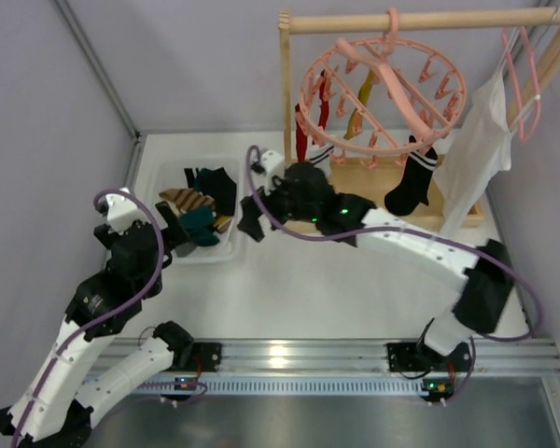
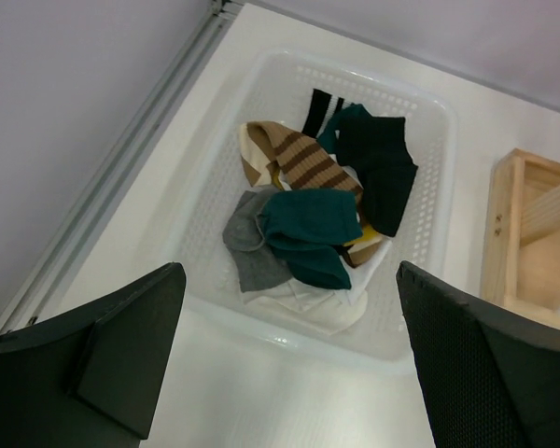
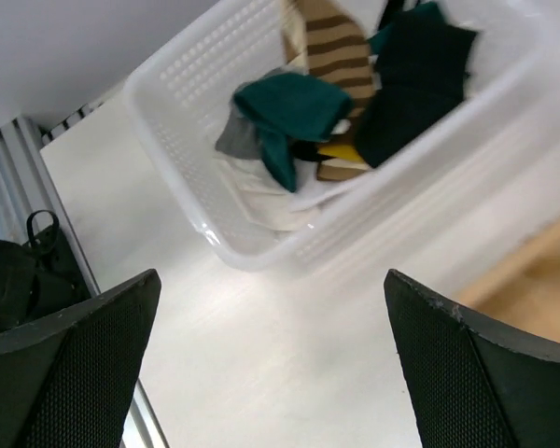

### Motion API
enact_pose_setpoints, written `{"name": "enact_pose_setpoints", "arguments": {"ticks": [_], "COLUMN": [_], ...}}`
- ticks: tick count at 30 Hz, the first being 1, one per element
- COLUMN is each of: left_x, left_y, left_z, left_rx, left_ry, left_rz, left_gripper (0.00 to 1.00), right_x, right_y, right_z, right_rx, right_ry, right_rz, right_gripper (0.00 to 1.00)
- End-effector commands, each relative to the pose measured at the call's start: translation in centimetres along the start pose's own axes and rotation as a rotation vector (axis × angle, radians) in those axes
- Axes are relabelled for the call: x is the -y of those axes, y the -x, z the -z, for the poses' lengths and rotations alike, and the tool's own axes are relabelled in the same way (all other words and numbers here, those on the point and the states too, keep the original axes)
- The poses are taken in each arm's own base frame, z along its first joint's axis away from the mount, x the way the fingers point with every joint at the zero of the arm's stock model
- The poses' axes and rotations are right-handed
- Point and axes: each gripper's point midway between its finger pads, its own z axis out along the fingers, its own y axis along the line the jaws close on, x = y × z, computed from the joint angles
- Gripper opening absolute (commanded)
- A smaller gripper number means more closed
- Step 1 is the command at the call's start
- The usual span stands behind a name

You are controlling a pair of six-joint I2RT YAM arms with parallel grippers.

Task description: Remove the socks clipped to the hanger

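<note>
Top external shows socks (image 1: 413, 185) clipped to the hanger (image 1: 399, 91) — red, yellow, striped. Left gripper (image 2: 287, 285) and right gripper (image 3: 271, 285) both gape empty (by the basket (image 3: 182, 140)). I judge a hard tug could unhook the hanger — or swing it.

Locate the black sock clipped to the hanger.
Top view, right side: the black sock hangs from the hanger's near rim, just beside the white garment.
</note>
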Motion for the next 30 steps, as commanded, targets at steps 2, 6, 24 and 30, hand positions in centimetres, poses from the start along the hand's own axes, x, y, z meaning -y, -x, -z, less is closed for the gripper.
{"name": "enact_pose_setpoints", "arguments": {"ticks": [2,6,24,30], "left_x": [3.1,4.2,9.0,9.6], "left_y": [-0.4,-1.0,-5.8,-6.3], "left_z": [-0.3,-0.6,-1.6,-1.6], "left_rx": [-0.024,-0.052,-0.229,-0.255], "left_ry": [-0.14,-0.173,-0.355,-0.381], "left_rz": [-0.008,-0.044,-0.188,-0.201], "left_gripper": [0.98,0.98,0.98,0.98], "right_x": [1.9,5.2,13.9,16.9], "right_y": [3.5,-2.0,-9.7,-9.5], "right_z": [10.5,15.7,31.4,32.3], "right_rx": [0.21,0.19,0.346,0.337], "right_ry": [-0.12,-0.293,-0.923,-1.098], "right_rz": [0.032,-0.034,-0.202,-0.24], "right_gripper": [0.99,0.99,0.99,0.99]}}
